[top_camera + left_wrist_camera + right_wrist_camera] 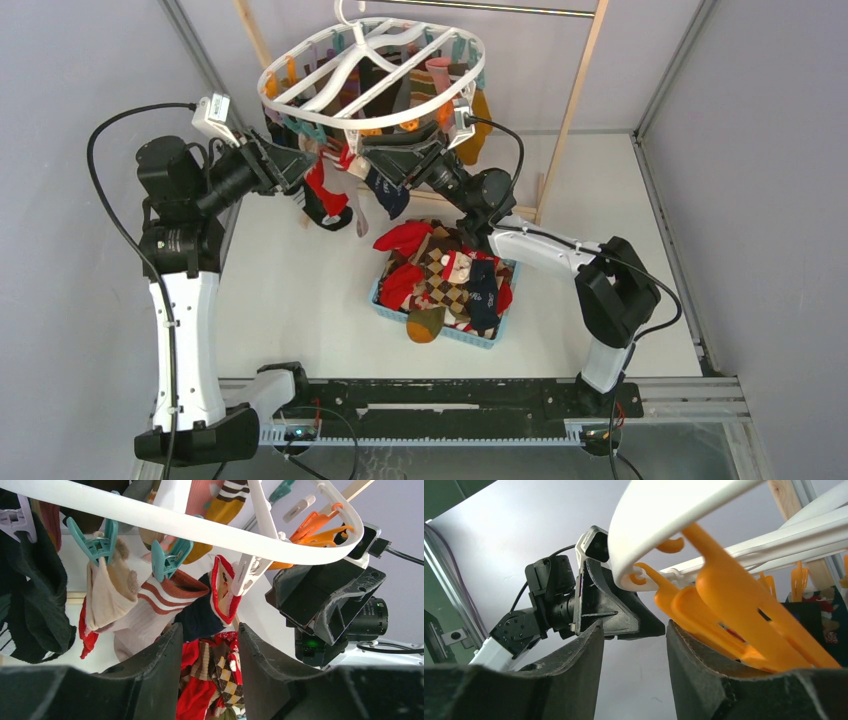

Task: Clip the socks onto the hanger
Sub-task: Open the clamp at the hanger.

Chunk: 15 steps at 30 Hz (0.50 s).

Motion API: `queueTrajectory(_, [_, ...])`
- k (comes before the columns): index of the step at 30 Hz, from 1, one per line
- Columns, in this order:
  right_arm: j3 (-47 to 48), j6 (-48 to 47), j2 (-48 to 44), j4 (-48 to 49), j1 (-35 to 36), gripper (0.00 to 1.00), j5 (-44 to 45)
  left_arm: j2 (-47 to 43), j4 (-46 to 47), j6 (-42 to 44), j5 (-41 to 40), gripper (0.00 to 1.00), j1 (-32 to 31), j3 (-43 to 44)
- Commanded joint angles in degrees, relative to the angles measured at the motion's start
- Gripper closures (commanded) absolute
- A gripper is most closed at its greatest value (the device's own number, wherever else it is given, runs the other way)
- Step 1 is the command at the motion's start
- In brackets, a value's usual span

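left fingers (170, 645): released, apart, nothing between them
left gripper (209, 630): raised under the near-left rim of the hanger (175, 522), just below a navy sock with red trim (220, 597); not touching it
right fingers (589, 645): released, gap bare
right gripper (634, 626): under the near rim, facing the left gripper; an orange clip (729, 615) sits just beside the right-hand finger, contact cannot tell
navy/red sock: cuff pinched in a white clip (246, 575), hanging from the rim
left of it: a pinkish sock with rust stripes (150, 607) on a teal clip (167, 560), then a cream sock (107, 592) on another teal clip (97, 545)
hanger: hooked up high at the far side, above the table (300, 300); many socks hang around its ring
loose socks (445, 275): red, argyle, navy, mustard, piled in a blue basket (470, 338) on the table, near-right of the hanger
arms: both reach up and far from their bases, meeting near centre
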Motion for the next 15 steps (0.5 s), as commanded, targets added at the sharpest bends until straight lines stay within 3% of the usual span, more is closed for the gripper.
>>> queueTrajectory(1, [0.0, -0.6, -2.0, 1.7, 0.4, 0.44, 0.3, -0.4, 0.7, 0.6, 2.2, 0.53, 0.5, 0.2])
queueTrajectory(6, [-1.4, -0.8, -1.9, 1.5, 0.2, 0.38, 0.5, -0.5, 0.7, 0.4, 2.8, 0.54, 0.5, 0.4])
queueTrajectory(7, [-2.6, -0.5, -2.1, 2.2, 0.0, 0.3, 1.0, -0.6, 0.7, 0.4, 2.9, 0.54, 0.5, 0.5])
queueTrajectory(9, [-5.2, -0.3, -2.9, 3.4, -0.3, 0.03, 1.0, -0.6, 0.7, 0.4, 3.2, 0.54, 0.5, 0.7])
queueTrajectory(15, [-13.1, 2.3, -5.6, 7.8, -3.4, 0.0, 1.0, -0.5, 0.6, 0.7, 3.5, 0.54, 0.5, 0.9])
